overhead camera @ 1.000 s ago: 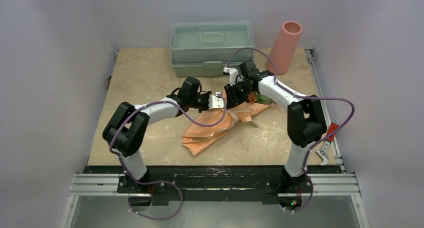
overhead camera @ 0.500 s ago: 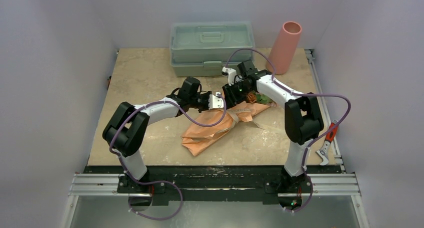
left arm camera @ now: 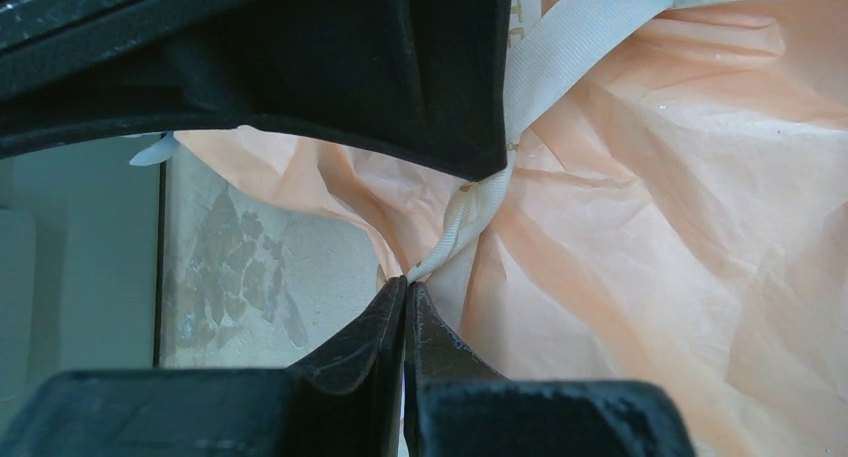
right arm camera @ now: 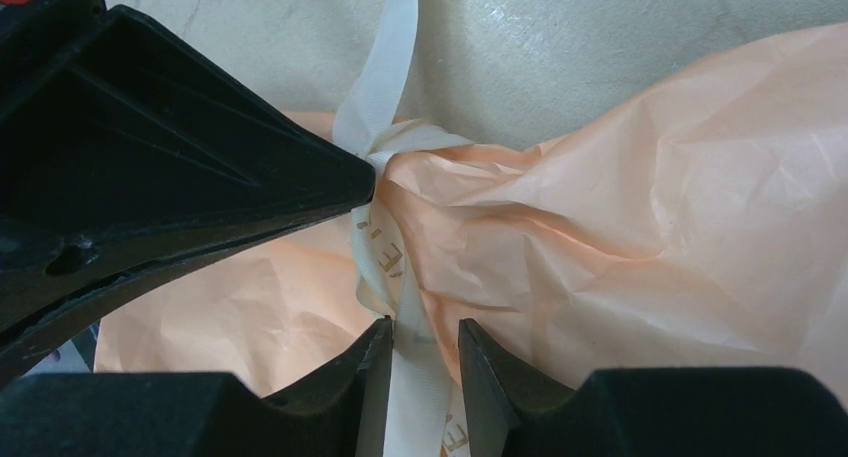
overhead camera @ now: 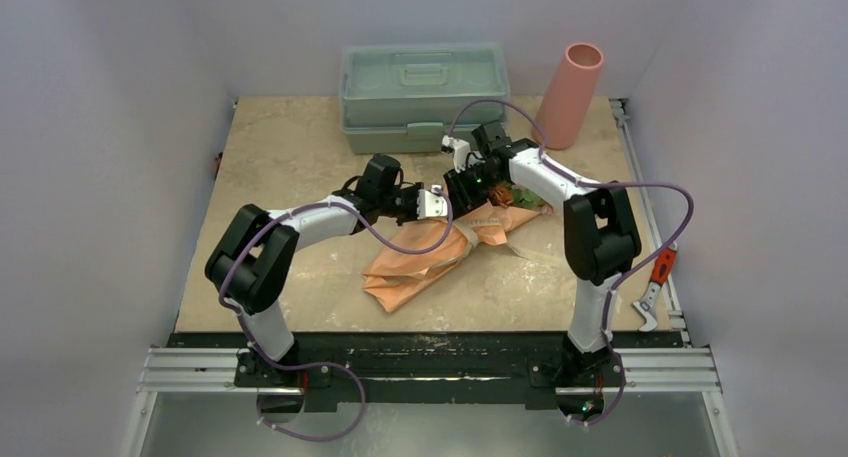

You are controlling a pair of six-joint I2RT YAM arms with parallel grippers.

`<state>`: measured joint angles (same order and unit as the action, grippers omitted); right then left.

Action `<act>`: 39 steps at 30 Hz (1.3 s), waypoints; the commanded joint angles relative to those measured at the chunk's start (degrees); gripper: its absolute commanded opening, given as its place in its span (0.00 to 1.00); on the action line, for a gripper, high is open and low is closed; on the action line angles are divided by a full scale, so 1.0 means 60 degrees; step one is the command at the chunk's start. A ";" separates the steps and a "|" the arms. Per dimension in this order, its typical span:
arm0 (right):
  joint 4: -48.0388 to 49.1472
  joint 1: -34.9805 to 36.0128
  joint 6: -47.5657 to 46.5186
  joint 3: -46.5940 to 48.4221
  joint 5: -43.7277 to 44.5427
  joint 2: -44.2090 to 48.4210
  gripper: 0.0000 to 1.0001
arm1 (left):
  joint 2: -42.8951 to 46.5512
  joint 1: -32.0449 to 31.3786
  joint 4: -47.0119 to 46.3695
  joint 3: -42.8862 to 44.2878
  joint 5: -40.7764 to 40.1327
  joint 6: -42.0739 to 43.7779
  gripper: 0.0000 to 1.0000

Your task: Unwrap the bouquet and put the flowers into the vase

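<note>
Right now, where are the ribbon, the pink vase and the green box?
ribbon (right arm camera: 385, 67): right wrist view, on the flat strip above the knot.
pink vase (overhead camera: 568, 102): top external view, on the middle of its wall.
green box (overhead camera: 423, 89): top external view, on its lid, just in front of the handle.

- Two white-and-black robot arms: the left arm (overhead camera: 300, 222) and the right arm (overhead camera: 592, 232).
- Two black two-finger grippers: the left gripper (left arm camera: 405, 287) and the right gripper (right arm camera: 425, 327).
- Two purple cables, one on the left arm (overhead camera: 400, 245) and one on the right arm (overhead camera: 682, 212).
- One bouquet (overhead camera: 425, 265), a long bundle wrapped in orange paper.
- One beige woven ribbon (right arm camera: 385, 67) around the bundle's middle.
- One rust-orange bloom (overhead camera: 503, 194) shows at the wrapper's open end; how many flowers lie inside cannot be told.
- One tall salmon-pink cylindrical vase (overhead camera: 570, 92).
- One grey-green lidded plastic box (overhead camera: 425, 92).
- One red-handled hand tool (overhead camera: 655, 282).
- One tan stone-patterned table (overhead camera: 290, 147).
</note>
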<state>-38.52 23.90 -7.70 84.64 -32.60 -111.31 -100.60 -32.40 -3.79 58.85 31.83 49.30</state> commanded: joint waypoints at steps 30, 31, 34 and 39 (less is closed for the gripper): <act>-0.1973 -0.1312 -0.2539 -0.1932 0.0849 0.3582 0.00 | 0.0176 0.0280 -0.0025 -0.0298 -0.0228 0.0038 0.00; -0.2035 -0.1412 -0.2671 -0.2022 0.0912 0.3681 0.00 | 0.0183 0.0295 -0.0040 -0.0288 -0.0269 -0.0012 0.00; -0.2213 -0.1678 -0.3197 -0.2556 0.1360 0.4021 0.00 | 0.0224 0.0338 -0.0065 -0.0314 -0.0303 -0.0139 0.00; -0.2526 -0.1683 -0.4029 -0.2899 0.1587 0.4320 0.22 | 0.0322 0.0317 -0.0013 -0.0361 -0.0159 0.0114 0.00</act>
<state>-51.13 13.74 -26.46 67.29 -24.93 -87.50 -100.60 -30.76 -3.51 57.30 29.69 49.52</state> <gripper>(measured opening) 0.065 0.003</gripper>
